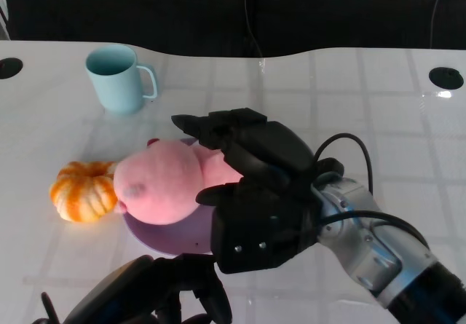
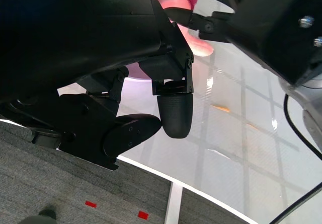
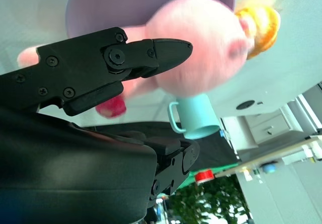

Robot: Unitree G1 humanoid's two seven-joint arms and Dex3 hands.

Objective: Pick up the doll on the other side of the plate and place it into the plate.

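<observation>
The pink plush doll [image 1: 164,186] lies on the purple plate [image 1: 175,240] at the table's middle, its head toward the left. My right hand [image 1: 255,186] hovers over its right part with fingers spread apart, not closed around it. In the right wrist view the doll [image 3: 201,48] is blurred against the plate [image 3: 126,2], behind one outstretched finger [image 3: 151,53]. My left hand [image 1: 145,291] sits low at the near edge, in front of the plate, holding nothing. In the left wrist view its fingers [image 2: 173,113] hold nothing, and a bit of the doll [image 2: 198,45] shows beyond them.
An orange pumpkin toy [image 1: 81,191] lies just left of the plate, touching the doll's head. A light blue mug [image 1: 116,78] stands at the back left. The white table [image 1: 378,120] extends to the right and back. Two dark holes sit at the far corners.
</observation>
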